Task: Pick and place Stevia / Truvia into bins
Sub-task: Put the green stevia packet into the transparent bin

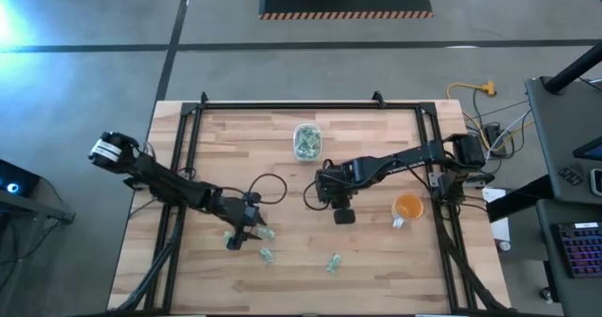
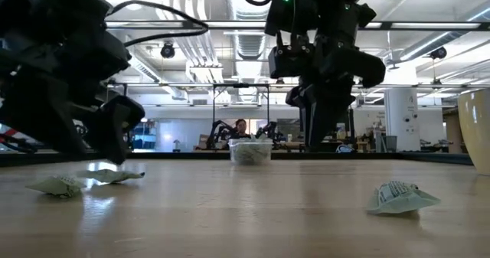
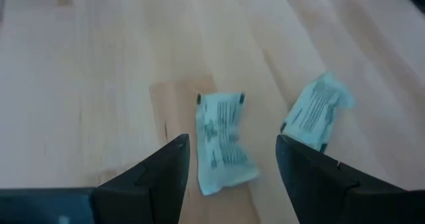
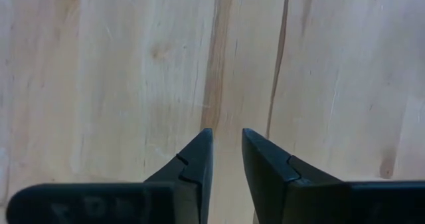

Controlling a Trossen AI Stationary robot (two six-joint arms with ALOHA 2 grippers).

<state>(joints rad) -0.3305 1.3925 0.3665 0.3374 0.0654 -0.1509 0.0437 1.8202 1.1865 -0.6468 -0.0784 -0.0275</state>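
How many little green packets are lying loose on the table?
4: one packet under the left end effector, another just nearer the table's front edge, a third farther right, a fourth just left of the left gripper. More fill the clear tub.

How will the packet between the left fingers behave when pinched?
Probably floppy: the packet already lies creased and curled on the table. Likely very light and thin, so it may slide on the smooth wood as the open left gripper closes.

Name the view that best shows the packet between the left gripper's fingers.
Left wrist view: the packet lies flat and large between the open left gripper. High view shows a speck; low view a thin edge; right wrist view only bare wood.
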